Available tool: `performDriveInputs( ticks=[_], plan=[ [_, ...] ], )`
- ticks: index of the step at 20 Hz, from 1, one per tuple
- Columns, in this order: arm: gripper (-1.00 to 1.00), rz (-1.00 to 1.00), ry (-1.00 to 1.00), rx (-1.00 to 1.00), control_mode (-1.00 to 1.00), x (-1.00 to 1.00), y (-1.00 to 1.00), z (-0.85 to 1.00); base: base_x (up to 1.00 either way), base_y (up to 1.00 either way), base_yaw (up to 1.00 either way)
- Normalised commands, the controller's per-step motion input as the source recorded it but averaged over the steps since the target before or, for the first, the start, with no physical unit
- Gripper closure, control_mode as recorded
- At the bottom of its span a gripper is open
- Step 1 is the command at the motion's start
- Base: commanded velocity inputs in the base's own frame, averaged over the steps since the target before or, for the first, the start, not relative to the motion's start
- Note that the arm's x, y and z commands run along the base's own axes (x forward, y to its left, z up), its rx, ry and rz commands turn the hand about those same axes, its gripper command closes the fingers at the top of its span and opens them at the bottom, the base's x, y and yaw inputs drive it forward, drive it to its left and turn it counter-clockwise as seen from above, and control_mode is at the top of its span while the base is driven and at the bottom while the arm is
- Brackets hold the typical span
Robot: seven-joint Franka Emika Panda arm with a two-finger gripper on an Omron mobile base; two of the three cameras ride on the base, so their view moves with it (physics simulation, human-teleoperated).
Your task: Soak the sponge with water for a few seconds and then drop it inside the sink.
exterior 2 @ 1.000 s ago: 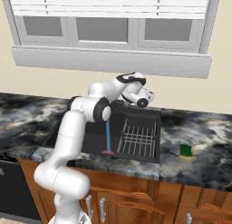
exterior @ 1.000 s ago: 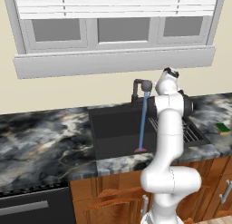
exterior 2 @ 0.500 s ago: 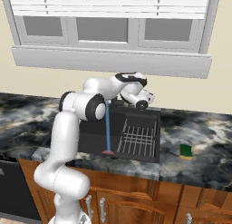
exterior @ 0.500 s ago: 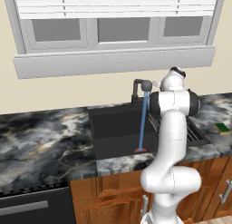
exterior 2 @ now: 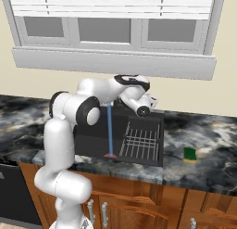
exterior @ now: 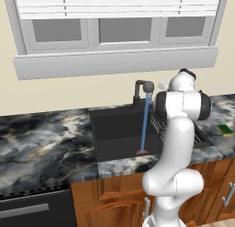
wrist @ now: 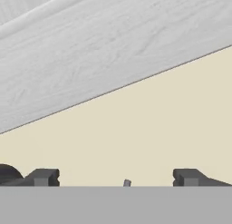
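Observation:
The sponge [exterior: 225,129] [exterior 2: 190,155], yellow with a green top, lies flat on the marble counter right of the sink [exterior: 114,129] [exterior 2: 90,141]. A thin blue stream of water [exterior: 144,125] [exterior 2: 109,130] runs from the dark faucet [exterior: 142,89] down to the red drain spot [exterior: 141,152]. My gripper [exterior 2: 152,102] [wrist: 115,177] hovers above the back of the basin, right of the stream and far from the sponge. It points at the beige wall under the window sill. Its fingertips [wrist: 43,177] stand wide apart, open, with nothing between them.
A silver-grey wire dish rack [exterior 2: 141,142] [exterior: 202,138] fills the right part of the basin. The white window sill [exterior 2: 115,61] juts out above the faucet. Marble counter [exterior: 41,134] stretches left and right, with wooden cabinets [exterior 2: 139,205] below.
The arm's elbow has swung round and the hand has shifted slightly right and lower, away from the faucet. Water keeps running; the sponge has not moved.

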Motion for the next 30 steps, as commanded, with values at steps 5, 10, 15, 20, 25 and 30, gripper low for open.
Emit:
performDriveInputs(
  ticks=[5,10,15,20,25,30],
  plan=[
    [-1.0,0.0,0.0,0.0,-1.0,-0.78,0.0,0.24,0.0,0.0,0.0],
    [-1.0,0.0,0.06,0.0,-1.0,-0.65,0.0,0.2,0.0,0.0,0.0],
    [-1.0,0.0,0.16,0.0,-1.0,-0.26,0.0,0.18,0.0,0.0,0.0],
    [-1.0,0.0,0.13,0.0,-1.0,-0.15,0.0,0.14,0.0,0.0,0.0],
    [-1.0,0.0,0.1,0.0,-1.0,-0.2,-0.01,0.23,0.0,0.0,0.0],
    [-1.0,0.0,0.04,0.0,-1.0,-0.27,-0.01,0.27,0.0,0.0,0.0]
  ],
)
